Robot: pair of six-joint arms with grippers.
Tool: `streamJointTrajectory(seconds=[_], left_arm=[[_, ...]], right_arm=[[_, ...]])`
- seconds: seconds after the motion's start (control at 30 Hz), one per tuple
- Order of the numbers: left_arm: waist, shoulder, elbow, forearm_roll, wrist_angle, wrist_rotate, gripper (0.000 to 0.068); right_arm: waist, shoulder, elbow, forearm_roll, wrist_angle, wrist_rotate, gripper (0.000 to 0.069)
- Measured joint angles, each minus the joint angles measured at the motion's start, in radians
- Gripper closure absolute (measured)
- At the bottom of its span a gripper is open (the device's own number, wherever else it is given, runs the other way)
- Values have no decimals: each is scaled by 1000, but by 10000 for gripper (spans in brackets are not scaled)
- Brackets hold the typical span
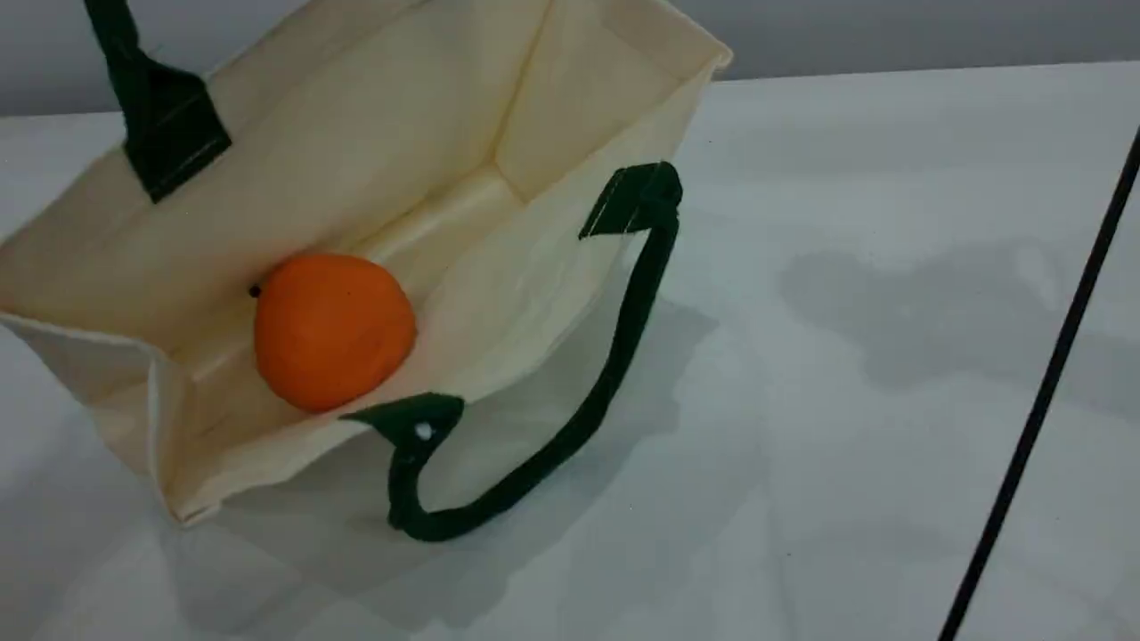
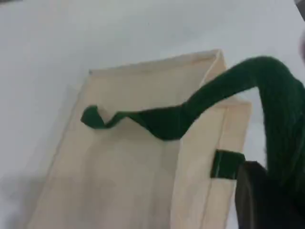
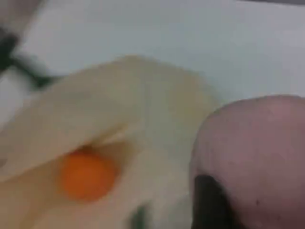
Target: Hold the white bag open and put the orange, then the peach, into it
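The white bag point(image 1: 356, 116) lies tilted on the table with its mouth open toward the camera. The orange point(image 1: 331, 329) rests inside it on the bottom fold. One dark green handle point(image 1: 134, 71) is pulled up past the top edge. In the left wrist view my left gripper point(image 2: 267, 200) is shut on that green handle point(image 2: 238, 86) above the bag point(image 2: 119, 181). In the right wrist view the pink peach point(image 3: 257, 152) fills the lower right, held in my right gripper point(image 3: 214, 210) above the bag point(image 3: 143, 95), with the orange point(image 3: 88, 174) showing below.
The bag's second green handle point(image 1: 614, 356) loops loose on the white table point(image 1: 846, 445) in front of the bag. A thin black cable point(image 1: 1042, 401) runs diagonally across the right side. Neither arm shows in the scene view.
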Motion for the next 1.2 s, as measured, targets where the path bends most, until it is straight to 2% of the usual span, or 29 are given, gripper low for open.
streamJointTrajectory(seconds=[0.17,0.43,0.67,0.77,0.93,1.07,1.2], left_arm=[[0,0,0,-3,-15,0,615],[0,0,0,-37,-14,10,615],[0,0,0,-66,-16,31,615],[0,0,0,-78,-17,35,615],[0,0,0,-89,-18,40,615],[0,0,0,-89,-5,52,615],[0,-3,0,-89,11,57,615]], right_arm=[[142,-28,2,5,-30,38,319],[436,52,3,46,-264,51,319],[618,191,-1,171,-454,-5,319],[675,260,-10,266,-538,-73,319],[749,378,-96,475,-644,-239,319],[773,462,-182,562,-650,-378,319],[773,524,-212,562,-648,-447,319]])
